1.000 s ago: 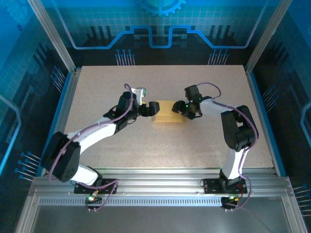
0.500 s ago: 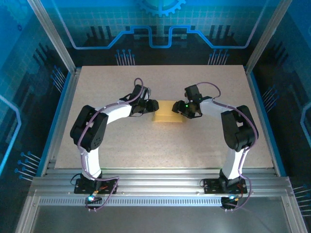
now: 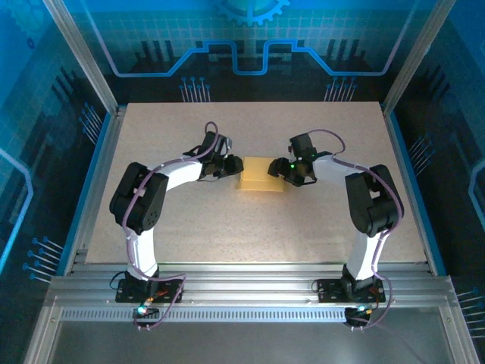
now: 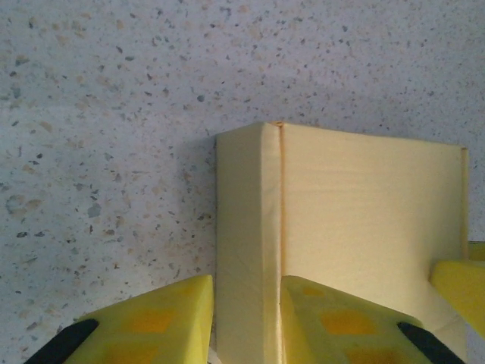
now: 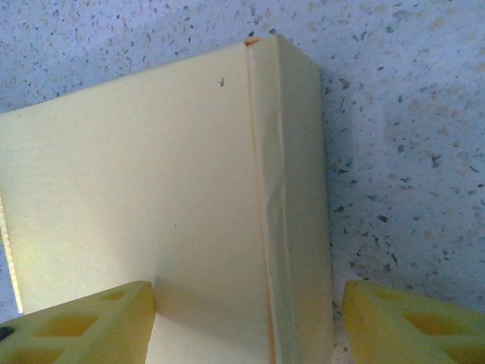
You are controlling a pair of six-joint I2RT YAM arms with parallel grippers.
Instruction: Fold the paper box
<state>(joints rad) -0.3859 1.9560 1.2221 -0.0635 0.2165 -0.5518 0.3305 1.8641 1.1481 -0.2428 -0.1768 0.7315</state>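
Note:
The paper box is a pale yellow, flat rectangular box lying mid-table. My left gripper is at its left end. In the left wrist view the two yellow fingers stand on either side of the box's narrow side wall, with the left gripper still part open around it. My right gripper is at the box's right end and stands open. One of its fingers rests over the top panel. The other finger hangs clear of the side wall, over the table.
The speckled beige tabletop has a blue raised border on the left and right. Metal frame posts rise at the back corners. A ribbed aluminium rail carrying both arm bases runs along the near edge.
The left arm swung its elbow in to the right. Its gripper came up against the box's left end and narrowed around the side wall. The right gripper and the box stayed nearly still.

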